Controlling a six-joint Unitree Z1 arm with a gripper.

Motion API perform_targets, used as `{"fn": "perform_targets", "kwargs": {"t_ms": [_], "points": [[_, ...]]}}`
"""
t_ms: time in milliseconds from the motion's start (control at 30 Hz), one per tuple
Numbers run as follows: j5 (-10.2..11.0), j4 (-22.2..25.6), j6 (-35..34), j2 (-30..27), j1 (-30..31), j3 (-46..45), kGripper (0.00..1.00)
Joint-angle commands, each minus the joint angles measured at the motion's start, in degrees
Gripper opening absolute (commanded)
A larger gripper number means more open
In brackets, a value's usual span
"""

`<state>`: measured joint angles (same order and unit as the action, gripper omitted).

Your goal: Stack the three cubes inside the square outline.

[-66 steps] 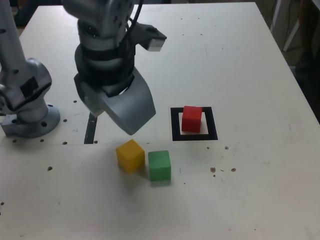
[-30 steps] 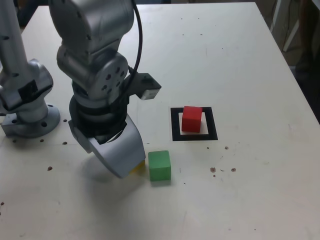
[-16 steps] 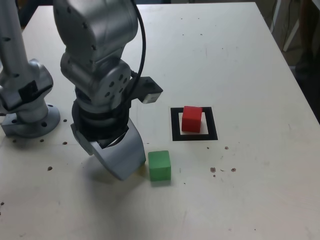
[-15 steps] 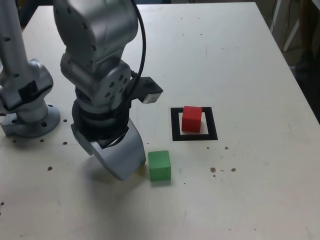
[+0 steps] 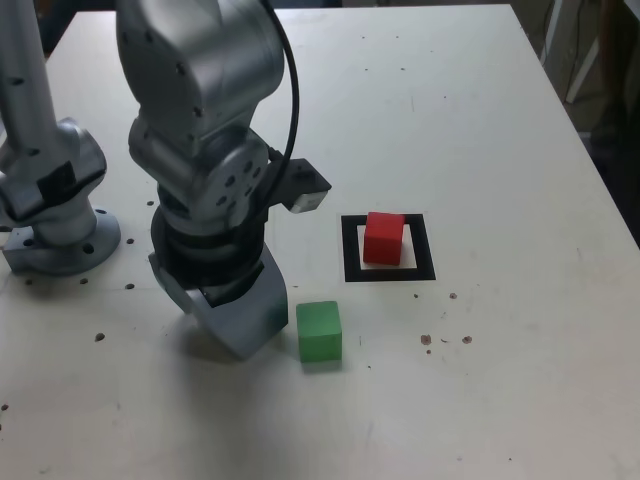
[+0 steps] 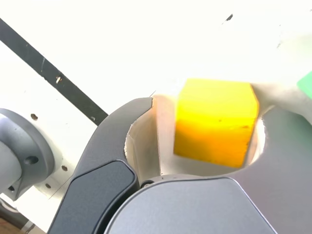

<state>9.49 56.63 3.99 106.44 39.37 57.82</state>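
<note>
Overall, the exterior view shows a pale tabletop point(image 5: 500, 350) dotted with dark specks and small holes, lit so that its far part shines. Beyond its edge at the exterior view's right, the room is dark, with a pale leg-like bar point(image 5: 572, 50) standing there. A thick black square outline point(image 5: 431, 247) lies on the surface, and the red cube point(image 5: 384, 238) sits inside it. The green cube point(image 5: 320, 331) rests on the table nearer the camera, outside the outline. At the exterior view's left stands a round grey base point(image 5: 65, 245) with a post rising from it. The bulky grey arm point(image 5: 205, 110) reaches down from the top of the exterior view, a black cable point(image 5: 293, 100) curving along its side, and its wrist tilts so that the gripper point(image 5: 245, 335) points down low over the table, just beside the green cube. The gripper's broad shell hides whatever lies between its jaws here.

In the wrist view, the yellow cube point(image 6: 215, 122) is between the two jaws, which stand partly open around it. One jaw shows a visible gap from the cube; the other is close beside it, and whether it touches is hard to tell. No firm grip can be made out. A corner of the green cube shows at the picture's border, and a black strip point(image 6: 48, 68) crosses the bright tabletop near the round base.
</note>
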Motion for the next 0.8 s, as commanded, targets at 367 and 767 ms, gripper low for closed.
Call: {"fn": "perform_targets", "kwargs": {"t_ms": [367,767], "points": [[3.03,-0.41,0.42,0.13,0.07,0.48,0.3],[3.21,6.98,0.5,-2.66,-0.19,4.06,0.29]]}}
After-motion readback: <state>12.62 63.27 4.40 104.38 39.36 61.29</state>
